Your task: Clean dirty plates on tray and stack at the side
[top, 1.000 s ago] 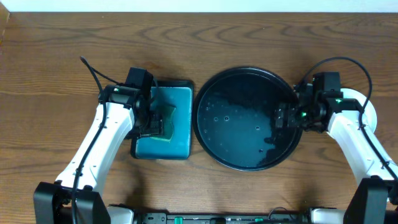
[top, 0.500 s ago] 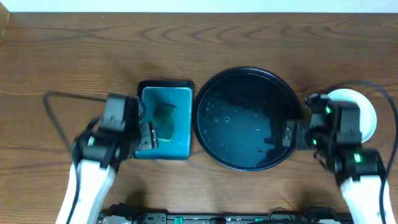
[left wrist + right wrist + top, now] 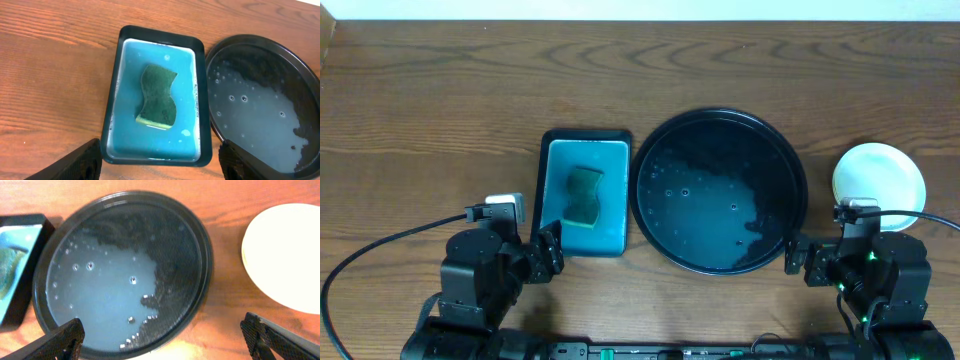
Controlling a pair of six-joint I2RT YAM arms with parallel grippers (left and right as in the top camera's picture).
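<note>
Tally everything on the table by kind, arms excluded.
Round black tray: 1
Rectangular tray: 1
Green sponge: 1
Plate stack: 1 (plates within cannot be counted from above)
Total: 4

Table (image 3: 420,100) is brown wood, its grain running in long wavy lines under a low satin sheen. The tray (image 3: 710,140) is black and glossy, slick with a thin milky film of water and small bubbles. The rectangular tray (image 3: 112,100) looks like black plastic with a smooth rim, teal inside under clear water, foam at the edges. The sponge (image 3: 159,96) has a coarse, fibrous dark green top over a yellow foam layer. The plates (image 3: 285,255) are pale and smooth, 1 top face showing, no texture to make out. The left end effector (image 3: 159,167) has fingers (image 3: 70,165) of dull, matt black.
</note>
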